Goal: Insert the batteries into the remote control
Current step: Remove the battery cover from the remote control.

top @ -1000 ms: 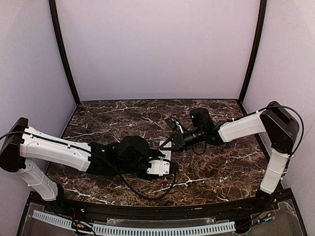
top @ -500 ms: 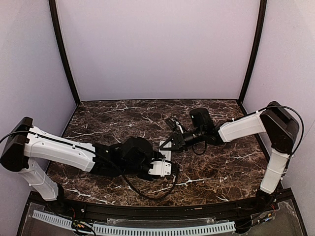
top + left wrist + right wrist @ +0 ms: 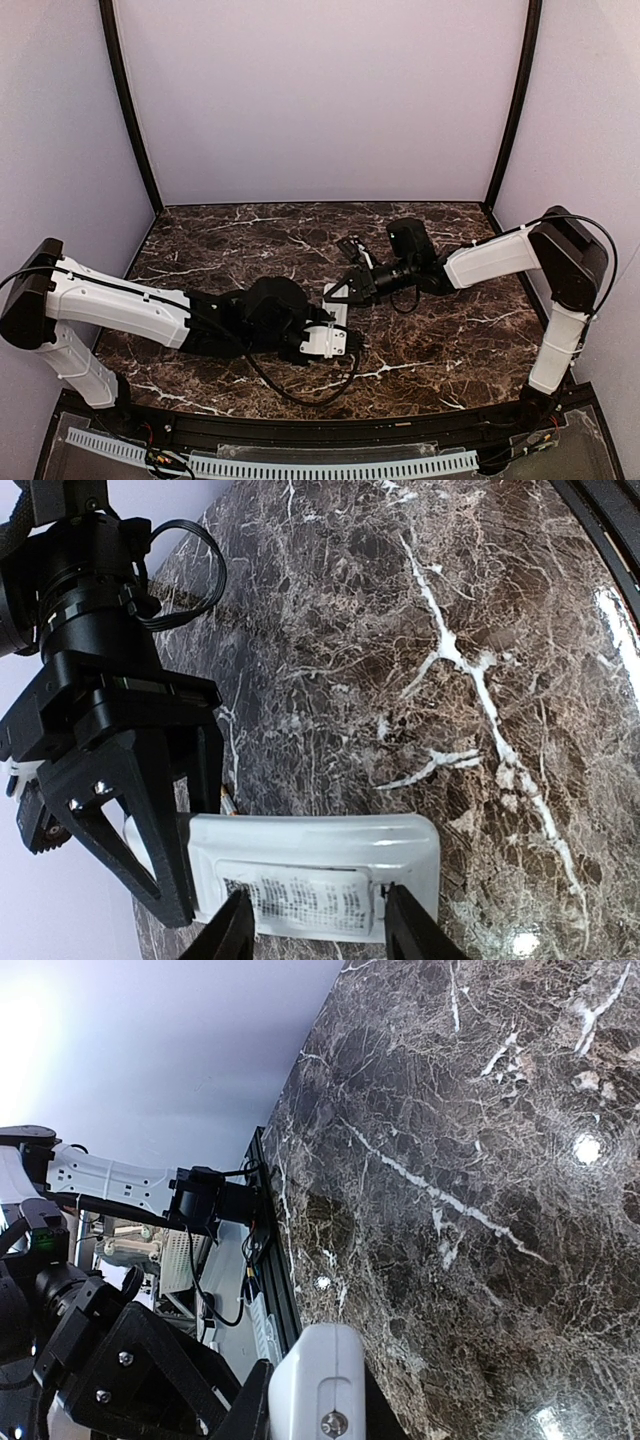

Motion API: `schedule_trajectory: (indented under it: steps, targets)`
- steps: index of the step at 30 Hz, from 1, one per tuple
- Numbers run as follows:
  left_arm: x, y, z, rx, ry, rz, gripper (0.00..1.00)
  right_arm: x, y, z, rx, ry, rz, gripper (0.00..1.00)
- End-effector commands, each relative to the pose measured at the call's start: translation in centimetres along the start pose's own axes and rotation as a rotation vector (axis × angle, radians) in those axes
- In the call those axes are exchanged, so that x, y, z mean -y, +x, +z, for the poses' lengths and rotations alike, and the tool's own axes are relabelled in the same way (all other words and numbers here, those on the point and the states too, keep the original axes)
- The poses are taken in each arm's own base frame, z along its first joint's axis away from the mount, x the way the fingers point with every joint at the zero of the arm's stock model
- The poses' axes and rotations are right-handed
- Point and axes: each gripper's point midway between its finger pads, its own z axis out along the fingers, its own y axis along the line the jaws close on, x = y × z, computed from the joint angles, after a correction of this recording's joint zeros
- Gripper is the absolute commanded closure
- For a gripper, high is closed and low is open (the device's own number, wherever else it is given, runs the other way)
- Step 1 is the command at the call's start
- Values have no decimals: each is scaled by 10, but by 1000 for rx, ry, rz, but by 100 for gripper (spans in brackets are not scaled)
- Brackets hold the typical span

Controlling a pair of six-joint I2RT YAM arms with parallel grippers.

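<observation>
1. The remote control (image 3: pixel 330 845) is a slim white plastic slab with rounded corners.
2. Its upturned face carries a printed label (image 3: pixel 300 905).
3. It sits level and lengthwise over the middle of the dark marble tabletop (image 3: pixel 450 630).
4. One short end sits clamped between the right arm's fingers (image 3: pixel 130 820).
5. The left arm's fingers (image 3: pixel 232 935) straddle its labelled face.

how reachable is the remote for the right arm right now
Looks like yes: the right gripper straddles one end of the remote control, apparently pinching it. The left gripper sits at its long edge, leaving that end free.
</observation>
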Motion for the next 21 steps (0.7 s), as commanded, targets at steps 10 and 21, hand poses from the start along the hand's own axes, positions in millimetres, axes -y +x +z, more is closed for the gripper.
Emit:
schedule_trajectory:
  steps: [10, 21]
  targets:
    - [-11, 35, -8, -80, -39, -44, 54, 3, -18, 8, 5, -25, -15, 100]
    - [-10, 61, 3, -133, -24, -94, 54, 12, -33, 17, 12, -72, 12, 100]
